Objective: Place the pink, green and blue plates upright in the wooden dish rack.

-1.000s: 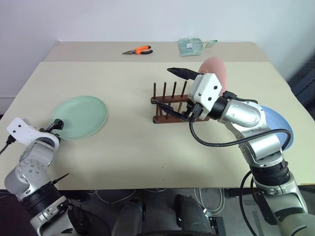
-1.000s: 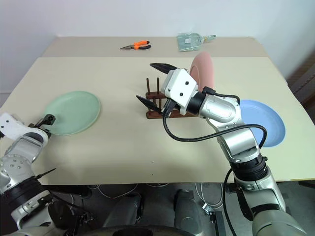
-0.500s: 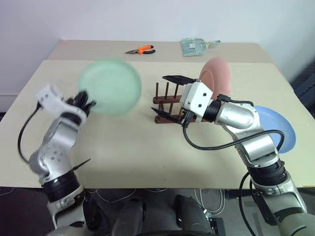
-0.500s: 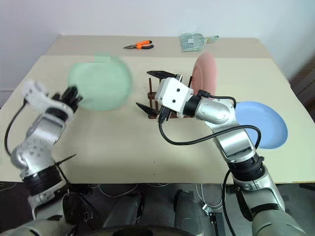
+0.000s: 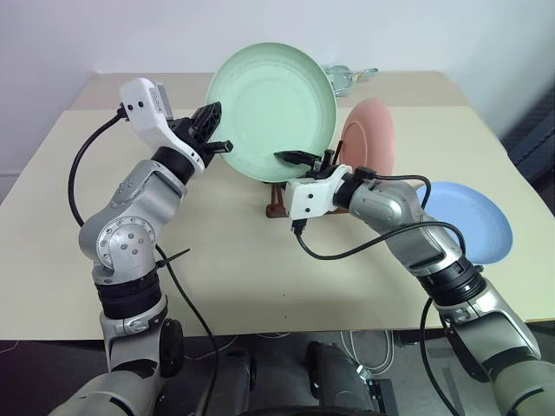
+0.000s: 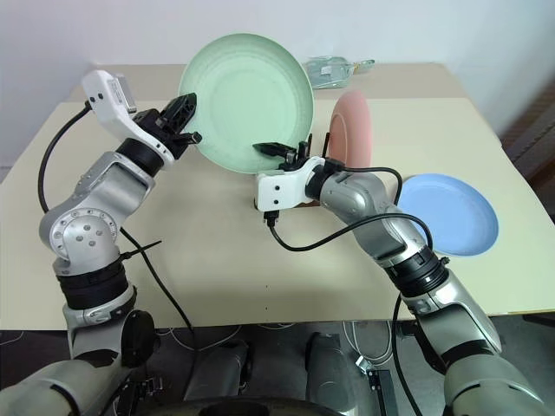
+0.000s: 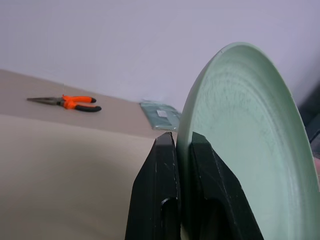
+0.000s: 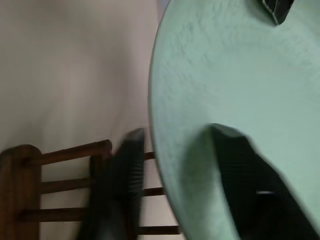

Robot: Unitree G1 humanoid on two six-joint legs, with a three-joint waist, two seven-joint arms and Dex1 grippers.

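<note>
The green plate [image 5: 273, 108] hangs upright in the air, just above and left of the wooden dish rack [image 5: 276, 202]. My left gripper [image 5: 218, 128] is shut on its left rim, and the left wrist view shows both fingers [image 7: 162, 165] pinching the edge. My right gripper [image 5: 290, 165] is open. It straddles the plate's lower right rim, with one finger [image 8: 235, 165] on the face and the other a little off the back. The pink plate [image 5: 368, 139] stands upright in the rack. The blue plate [image 5: 473, 230] lies flat on the table at the right.
Orange pliers [image 7: 75, 102] and a clear packet [image 5: 347, 78] lie on the second table at the back. A black cable [image 5: 347, 253] loops from my right wrist over the table's middle. Bare tabletop [image 5: 69, 165] stretches to the left.
My left gripper shut on the green plate lying flat at the left, then swung it up and right until it stood upright. My right gripper rolled, reached to the rim and narrowed its jaws.
</note>
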